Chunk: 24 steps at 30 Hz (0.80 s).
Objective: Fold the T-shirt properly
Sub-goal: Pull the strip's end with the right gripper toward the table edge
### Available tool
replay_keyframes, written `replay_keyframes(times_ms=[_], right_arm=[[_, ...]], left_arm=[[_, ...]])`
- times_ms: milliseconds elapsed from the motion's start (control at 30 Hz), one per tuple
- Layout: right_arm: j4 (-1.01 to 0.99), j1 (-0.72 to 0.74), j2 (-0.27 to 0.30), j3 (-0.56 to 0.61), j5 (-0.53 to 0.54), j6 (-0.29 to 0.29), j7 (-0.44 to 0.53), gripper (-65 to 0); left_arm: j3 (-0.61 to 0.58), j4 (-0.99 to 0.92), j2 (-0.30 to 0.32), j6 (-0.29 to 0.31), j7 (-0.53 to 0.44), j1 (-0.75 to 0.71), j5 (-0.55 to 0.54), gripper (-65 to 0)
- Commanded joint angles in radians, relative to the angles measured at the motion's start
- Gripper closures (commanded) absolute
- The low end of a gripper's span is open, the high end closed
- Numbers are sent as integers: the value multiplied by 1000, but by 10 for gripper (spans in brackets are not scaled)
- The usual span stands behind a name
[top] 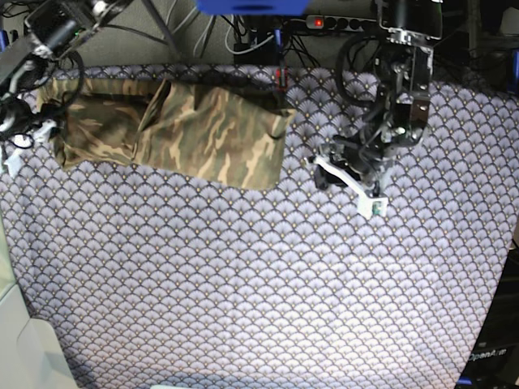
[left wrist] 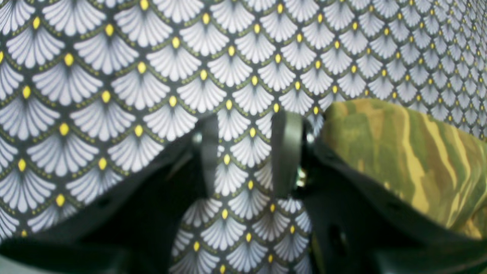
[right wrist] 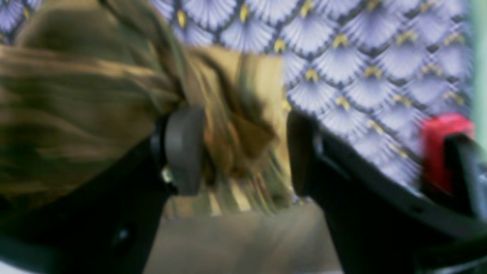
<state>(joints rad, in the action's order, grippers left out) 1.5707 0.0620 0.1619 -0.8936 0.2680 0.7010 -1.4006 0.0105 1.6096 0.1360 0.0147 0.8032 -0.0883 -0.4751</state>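
Note:
The T-shirt (top: pixel 174 130), in camouflage print, lies as a long folded band across the back left of the table. My left gripper (left wrist: pixel 247 152) hangs open over the bare tablecloth (left wrist: pixel 114 87), nothing between its fingers. The shirt's (left wrist: pixel 403 160) edge lies just to its right. In the base view this gripper (top: pixel 326 172) is a short way right of the shirt's right end. My right gripper (right wrist: pixel 243 152) is open at the shirt's left end (top: pixel 39 120). A bunch of shirt cloth (right wrist: pixel 236 140) sits between its wide-set fingers, clear of the right pad (right wrist: pixel 300 152).
The fan-scale tablecloth (top: pixel 259 284) covers the whole table. Cables and a power strip (top: pixel 340 23) run along the back edge. A blurred red part (right wrist: pixel 441 152) shows at the right of the right wrist view. The table's pale left rim (top: pixel 10 324) borders the cloth.

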Motion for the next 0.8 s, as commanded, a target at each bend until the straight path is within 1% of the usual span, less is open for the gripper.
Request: replay_keyframes(times_ms=[0, 133, 267, 400, 433, 467, 533, 567, 633, 667, 700, 767], right_arm=[[-3, 12, 32, -8, 12, -3, 4, -354], [-17, 11, 71, -9, 24, -3, 4, -353], [-17, 11, 71, -11, 26, -3, 4, -354], [-19, 11, 92, -72, 30, -3, 4, -358], [-22, 11, 103, -83, 52, -3, 4, -358], [-26, 8, 120, -92, 95, -3, 4, -358], [-56, -29, 150, -100, 202, -3, 4, -358], [-83, -54, 172, -97, 277, -3, 4, -359], [-141, -92, 193, -94, 408, -3, 4, -359], [-180, -101, 204, -92, 451, -3, 4, -359], [-215, -104, 210, -92, 468, -3, 4, -359], [-241, -106, 221, -92, 468, -3, 4, -363]], left_arm=[[1, 14, 3, 6, -18, 12, -7, -225], [1, 14, 6, 6, -18, 11, -7, -225], [1, 14, 4, 6, -18, 12, -7, -225], [1, 14, 4, 6, -18, 15, -7, -225], [1, 7, 4, 6, -18, 15, -7, -225], [1, -5, 6, 6, -18, 15, -7, -225], [1, -38, 4, 6, -18, 18, -7, -225], [1, -48, 3, 6, -18, 18, -7, -225], [1, -61, 3, 6, -18, 18, -7, -225], [1, -61, 3, 6, -18, 18, -7, -225], [1, -61, 3, 6, -18, 18, -7, -225], [1, -55, 3, 6, -18, 18, -12, -225]])
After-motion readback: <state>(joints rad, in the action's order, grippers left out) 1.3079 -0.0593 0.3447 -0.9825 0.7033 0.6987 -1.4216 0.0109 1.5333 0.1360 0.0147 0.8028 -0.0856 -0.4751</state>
